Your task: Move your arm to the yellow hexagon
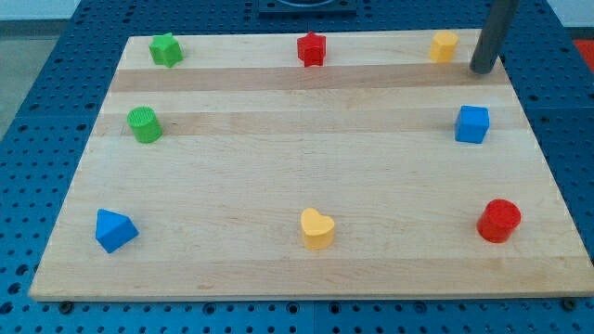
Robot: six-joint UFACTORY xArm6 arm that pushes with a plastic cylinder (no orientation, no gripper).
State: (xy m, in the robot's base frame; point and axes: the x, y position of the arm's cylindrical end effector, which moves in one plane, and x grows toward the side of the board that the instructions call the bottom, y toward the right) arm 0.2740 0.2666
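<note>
Now my tip (482, 69) sits at the view's top right, the very end of a straight dark rod; this end effector has nothing that opens or closes and holds nothing. It stands just to the view's right of the yellow hexagon (445, 45), near it but with a sliver of bare wood between, so no contact. That hexagon is a squat, smooth block, flat face up, close to the top edge of the counter (306, 158), a pale wooden board with long grain bands; no long axis can be made out. Along the top edge, a red star (312, 49) and a green star (166, 49). Below the tip, a blue cube (471, 123). Over at the left, a green cylinder (144, 124). Across the bottom: blue triangle (114, 230), yellow heart (316, 227), red cylinder (498, 221).
</note>
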